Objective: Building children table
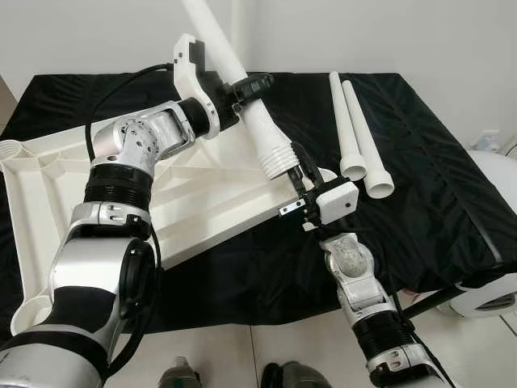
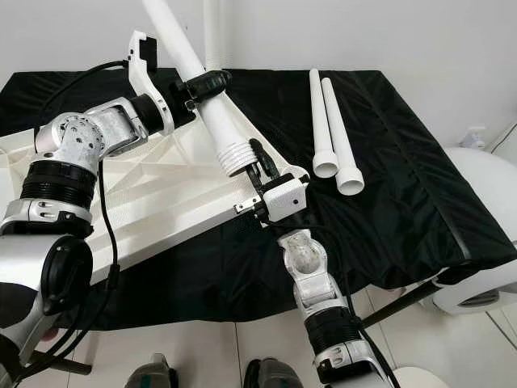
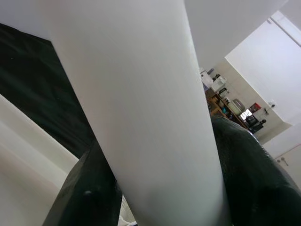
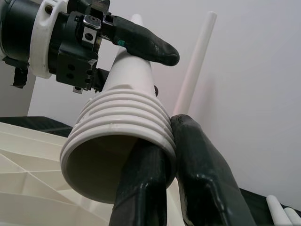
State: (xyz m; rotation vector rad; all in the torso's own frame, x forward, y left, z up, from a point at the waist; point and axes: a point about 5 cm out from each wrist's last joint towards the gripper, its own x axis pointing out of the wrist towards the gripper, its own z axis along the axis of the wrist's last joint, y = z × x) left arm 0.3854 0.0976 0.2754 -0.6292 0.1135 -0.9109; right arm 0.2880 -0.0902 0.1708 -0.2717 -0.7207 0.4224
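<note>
Left gripper (image 1: pixel 250 87) clamps a tilted white leg (image 1: pixel 242 95) above the tabletop (image 1: pixel 202 194); right gripper (image 1: pixel 297 166) pinches the leg's ribbed rim.

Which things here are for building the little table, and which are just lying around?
For the table:
- white tabletop, upside down
- table leg held by the left claw; right claw pinches its threaded rim
- two spare legs
- fourth leg, already standing in the tabletop's far corner

Lying around:
- black cloth
</note>
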